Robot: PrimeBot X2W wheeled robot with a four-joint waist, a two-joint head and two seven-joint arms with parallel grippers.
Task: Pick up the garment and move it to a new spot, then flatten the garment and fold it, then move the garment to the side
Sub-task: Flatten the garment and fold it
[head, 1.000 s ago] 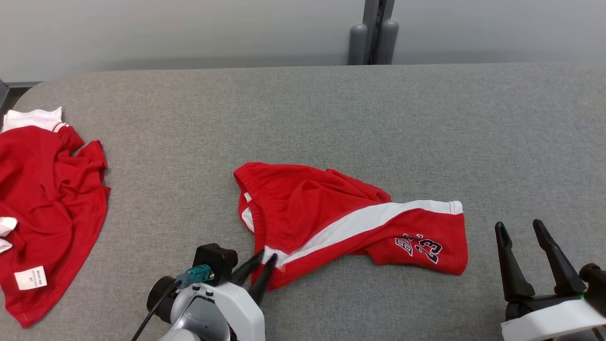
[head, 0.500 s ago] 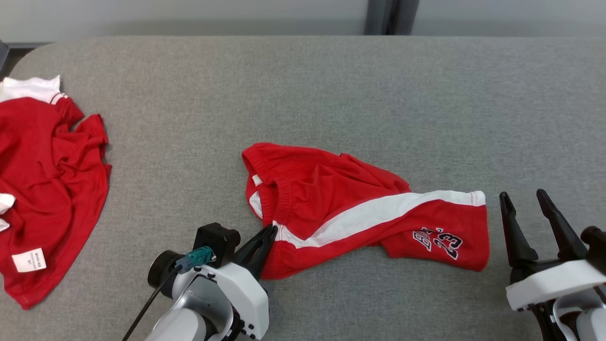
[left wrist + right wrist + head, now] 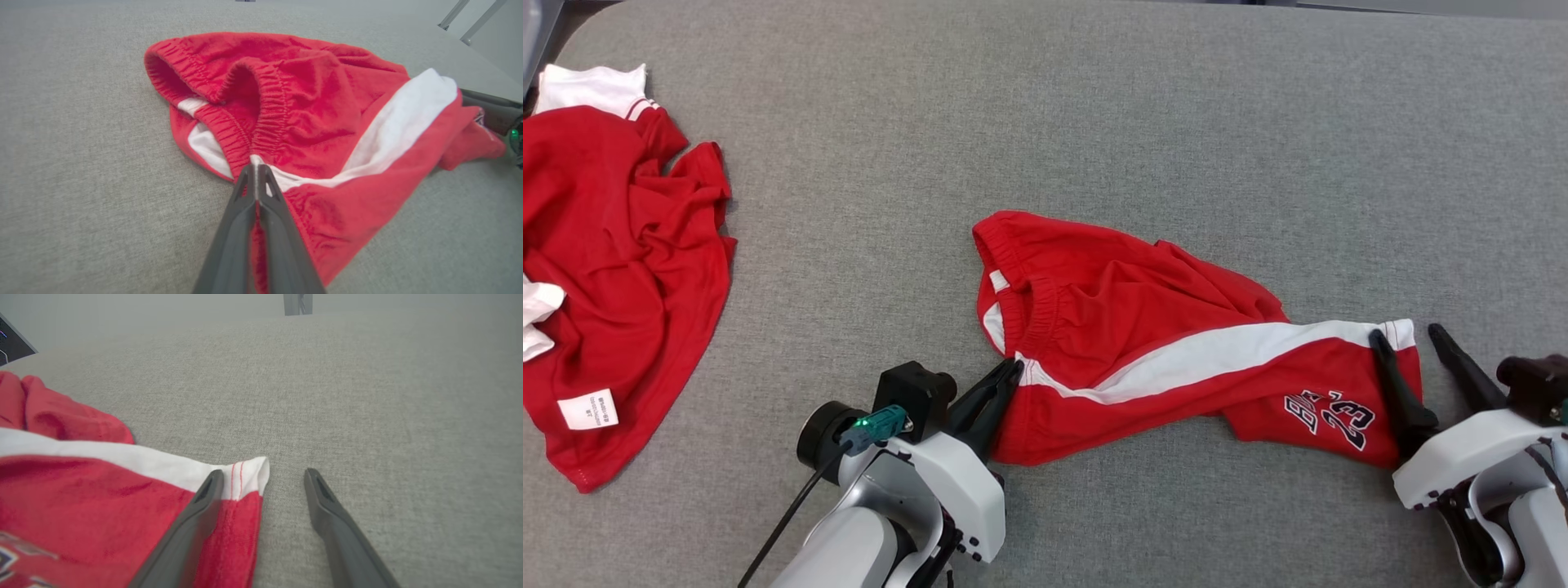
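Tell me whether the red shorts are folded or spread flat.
Neither: the red shorts lie rumpled. The waistband gapes and bunches, and loose ridges cross the upper leg.

Work surface: a table top covered in grey woven cloth with a fine heathered weave and one rounded corner at the far left. Beyond the far edge is a plain pale grey wall, with a grey upright post before it. A dark device sits past the table's far left, too small to read. Two thin slanted grey bars stand beyond the table's edge. Light is even and diffuse; shadows are soft.
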